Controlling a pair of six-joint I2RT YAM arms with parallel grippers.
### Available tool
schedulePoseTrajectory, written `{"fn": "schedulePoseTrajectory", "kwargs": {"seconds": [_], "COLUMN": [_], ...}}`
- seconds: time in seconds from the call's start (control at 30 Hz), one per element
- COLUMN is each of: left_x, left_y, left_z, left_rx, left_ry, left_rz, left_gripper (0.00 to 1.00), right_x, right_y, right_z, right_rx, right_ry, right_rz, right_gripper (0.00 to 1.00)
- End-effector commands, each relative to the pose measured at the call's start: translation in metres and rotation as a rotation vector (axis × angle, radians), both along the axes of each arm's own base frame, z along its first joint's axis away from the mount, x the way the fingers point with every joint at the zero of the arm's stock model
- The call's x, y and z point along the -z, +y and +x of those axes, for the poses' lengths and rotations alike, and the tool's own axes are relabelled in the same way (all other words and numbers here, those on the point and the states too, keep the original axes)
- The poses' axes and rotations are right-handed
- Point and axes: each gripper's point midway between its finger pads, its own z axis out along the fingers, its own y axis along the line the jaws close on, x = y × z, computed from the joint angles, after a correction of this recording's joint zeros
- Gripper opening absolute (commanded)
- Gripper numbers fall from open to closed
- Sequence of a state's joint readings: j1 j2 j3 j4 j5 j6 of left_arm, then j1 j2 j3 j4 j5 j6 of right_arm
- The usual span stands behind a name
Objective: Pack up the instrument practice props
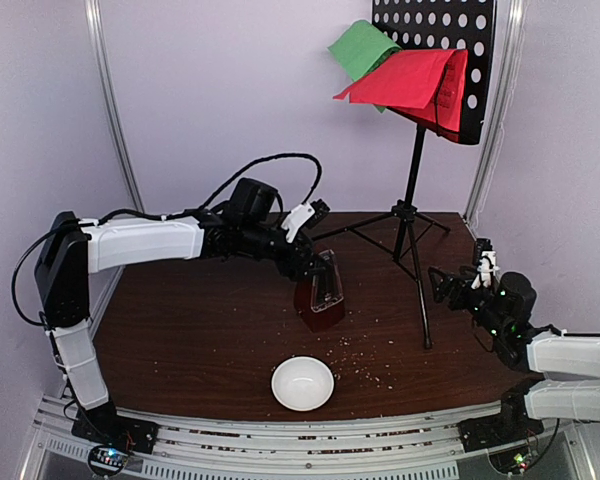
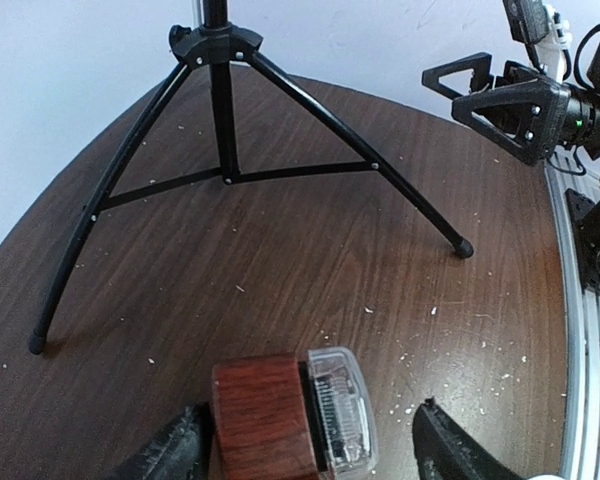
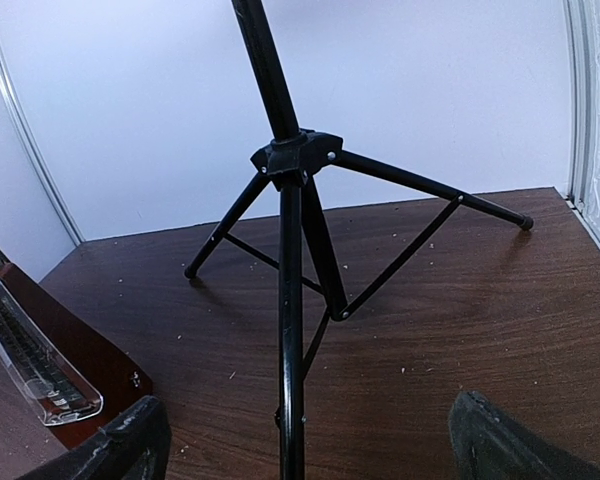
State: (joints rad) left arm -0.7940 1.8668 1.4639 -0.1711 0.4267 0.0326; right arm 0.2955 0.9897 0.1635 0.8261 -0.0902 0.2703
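The dark red-brown metronome (image 1: 320, 300) with its clear plastic cover (image 2: 342, 410) stands mid-table. My left gripper (image 1: 318, 268) reaches down over it, open, its jaws on either side of it. In the left wrist view one finger (image 2: 170, 452) rests against the wooden side (image 2: 265, 415), while the other (image 2: 450, 452) stands apart from the cover. The black music stand (image 1: 412, 190) rises at the back right, holding a green sheet (image 1: 363, 45) and a red sheet (image 1: 405, 80). My right gripper (image 1: 460, 272) is open beside the stand's near leg (image 3: 290, 330), which runs down between its fingers without touching them.
A small white bowl (image 1: 302, 383) sits near the table's front edge. The stand's tripod legs (image 2: 280, 170) spread across the back right of the brown table (image 1: 180, 330). White crumbs lie scattered around the metronome. Metal frame posts (image 1: 115, 110) flank the table.
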Motion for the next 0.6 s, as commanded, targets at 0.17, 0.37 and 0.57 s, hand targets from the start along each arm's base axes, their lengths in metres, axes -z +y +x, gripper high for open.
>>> {"fn": "schedulePoseTrajectory", "kwargs": {"seconds": [0.17,0.37,0.57], "left_x": [0.0043,0.0053,0.0065], "left_y": [-0.0050,-0.0052,-0.0051], "left_z": [0.0078,0.0079,0.0075], "left_rx": [-0.046,-0.046,-0.047], "left_ry": [-0.005,-0.004,-0.003], "left_rz": [-0.026,-0.026,-0.023], "left_gripper": [0.53,0.38,0.38], "right_x": [-0.0021,-0.0021,-0.0016], "right_y": [-0.0008,-0.0014,-0.0018], "right_z": [-0.0003,-0.0002,-0.0003], "right_rx": [-0.001,0.001,0.002], "right_ry": [-0.015,-0.015,-0.014], "right_rz": [0.019,0.020,0.021], "right_gripper": [1.00,1.00,1.00]}}
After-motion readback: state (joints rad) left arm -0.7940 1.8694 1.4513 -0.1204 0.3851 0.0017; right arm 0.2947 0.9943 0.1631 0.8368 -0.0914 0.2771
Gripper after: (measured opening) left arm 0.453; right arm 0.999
